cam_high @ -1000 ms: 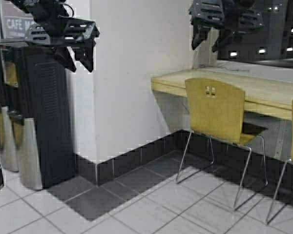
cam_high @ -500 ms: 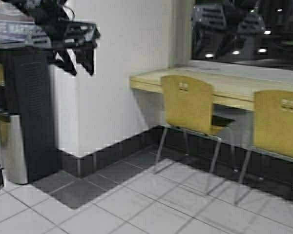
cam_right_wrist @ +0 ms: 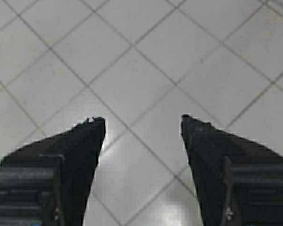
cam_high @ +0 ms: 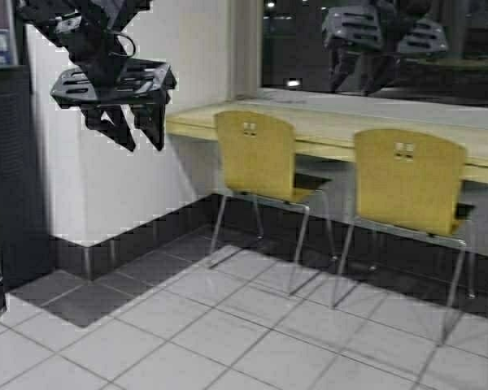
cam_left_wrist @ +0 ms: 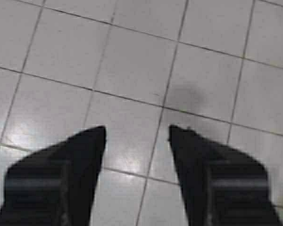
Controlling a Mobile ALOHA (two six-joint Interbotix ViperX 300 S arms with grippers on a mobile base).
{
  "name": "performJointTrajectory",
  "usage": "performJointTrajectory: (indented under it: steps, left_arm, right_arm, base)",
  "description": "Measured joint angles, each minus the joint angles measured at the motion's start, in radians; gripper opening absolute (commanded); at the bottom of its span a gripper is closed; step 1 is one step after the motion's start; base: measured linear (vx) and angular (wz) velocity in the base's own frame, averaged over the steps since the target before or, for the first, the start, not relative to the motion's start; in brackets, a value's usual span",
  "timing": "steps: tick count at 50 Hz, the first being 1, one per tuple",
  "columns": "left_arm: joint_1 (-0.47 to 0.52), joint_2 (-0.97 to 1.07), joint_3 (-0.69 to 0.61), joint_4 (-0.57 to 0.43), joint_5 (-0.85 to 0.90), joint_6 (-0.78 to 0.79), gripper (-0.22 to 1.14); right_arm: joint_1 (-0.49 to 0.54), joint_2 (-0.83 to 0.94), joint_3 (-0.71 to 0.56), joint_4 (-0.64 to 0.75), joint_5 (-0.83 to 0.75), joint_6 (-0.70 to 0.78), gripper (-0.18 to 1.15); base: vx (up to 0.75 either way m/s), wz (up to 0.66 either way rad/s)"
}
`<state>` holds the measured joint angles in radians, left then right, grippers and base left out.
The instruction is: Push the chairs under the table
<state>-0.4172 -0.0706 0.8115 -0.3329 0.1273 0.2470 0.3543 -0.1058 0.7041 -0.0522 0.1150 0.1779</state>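
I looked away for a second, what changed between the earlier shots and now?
The robot has driven or turned rightward along the table: the scene slid left, and a second chair is now fully in view beside the first chair. Both grippers, left and right, stay raised, open and empty.

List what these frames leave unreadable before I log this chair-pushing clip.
- Table: its right end runs off the high view's edge.
- Right chair: its seat is hidden behind its own backrest.
- Left chair: how far its seat sits under the table is unclear.
- Left gripper and right gripper: both wrist views show only open fingers over floor tiles, no chair.
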Motion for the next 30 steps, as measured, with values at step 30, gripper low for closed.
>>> performJointTrajectory:
  steps: [30]
  left_arm:
    - [0.008,0.029,-0.014,0.0,0.005,-0.002,0.82]
  right_arm:
    - [-0.006,0.043,-0.005,0.0,0.003,0.009,0.87]
  base:
    - [-0.11,-0.34]
